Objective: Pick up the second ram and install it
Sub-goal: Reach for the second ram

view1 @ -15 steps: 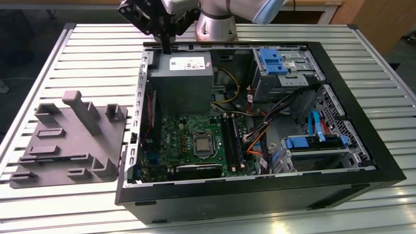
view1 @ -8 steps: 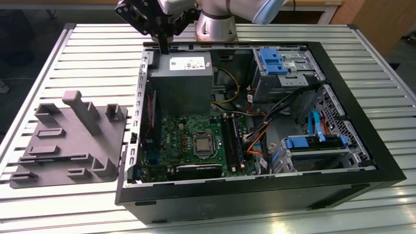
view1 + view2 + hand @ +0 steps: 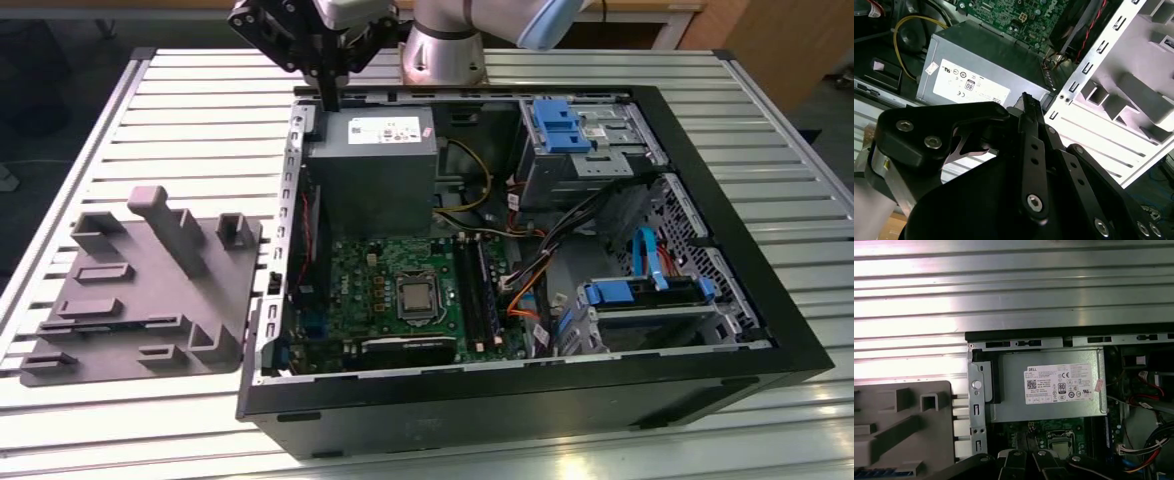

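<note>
- Aluminium slats form the table (image 3: 174,120), and they glare bright in the first wrist view. Beyond its corner at the exterior view's upper right we see a wooden panel (image 3: 787,45).
- A black computer case (image 3: 534,395) lies open across the table's middle and the exterior view's right, close to the near edge.
- A grey moulded tray (image 3: 134,290) rests towards the table's edge on the exterior view's left, just beside the case.
- The arm's base (image 3: 447,55) stands at the far edge.
- The gripper (image 3: 328,98) hangs over the case's far corner, beside the power supply (image 3: 374,165). Its fingers are drawn together, and nothing is pinched between them.
- Long dark strips (image 3: 478,290) run along the motherboard (image 3: 374,270), and we cannot tell where the second ram is.
</note>
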Controlling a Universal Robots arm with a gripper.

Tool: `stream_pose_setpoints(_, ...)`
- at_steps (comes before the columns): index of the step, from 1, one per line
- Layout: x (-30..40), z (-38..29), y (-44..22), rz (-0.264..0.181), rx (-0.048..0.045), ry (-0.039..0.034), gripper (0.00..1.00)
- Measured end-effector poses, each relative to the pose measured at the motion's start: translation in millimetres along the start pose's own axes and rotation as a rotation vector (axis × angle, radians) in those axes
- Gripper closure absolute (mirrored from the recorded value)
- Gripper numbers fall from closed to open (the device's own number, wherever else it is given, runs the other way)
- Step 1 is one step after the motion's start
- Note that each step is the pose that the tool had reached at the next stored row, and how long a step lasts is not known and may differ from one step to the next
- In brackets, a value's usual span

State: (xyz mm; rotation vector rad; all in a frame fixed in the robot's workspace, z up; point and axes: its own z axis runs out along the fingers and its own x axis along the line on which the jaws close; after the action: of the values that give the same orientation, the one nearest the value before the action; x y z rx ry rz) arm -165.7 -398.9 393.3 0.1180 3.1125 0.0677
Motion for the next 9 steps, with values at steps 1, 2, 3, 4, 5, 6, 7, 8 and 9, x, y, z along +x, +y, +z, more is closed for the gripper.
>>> stream_pose_setpoints(1, 0.7, 0.0, -0.1, 0.000, 0.0000, 0.0000, 0.89)
stream_pose_setpoints(2, 1.5, 0.0, -0.1, 0.000, 0.0000, 0.0000, 0.89)
stream_pose_setpoints(3, 2.3, -0.1, -0.2, 0.000, 0.0000, 0.0000, 0.89)
stream_pose_setpoints(4, 3.1, -0.1, -0.2, 0.000, 0.0001, 0.0000, 0.89)
stream_pose_setpoints(5, 4.0, -0.1, -0.3, 0.000, 0.0000, 0.0000, 0.89)
stream_pose_setpoints(6, 4.9, -0.2, -0.4, 0.000, 0.0001, 0.0001, 0.89)
stream_pose_setpoints(7, 5.7, -0.2, -0.4, 0.000, 0.0001, 0.0000, 0.89)
stream_pose_setpoints(8, 6.6, -0.2, -0.5, 0.000, 0.0000, 0.0000, 0.89)
stream_pose_setpoints(9, 7.3, -0.2, -0.5, 0.000, 0.0000, 0.0000, 0.89)
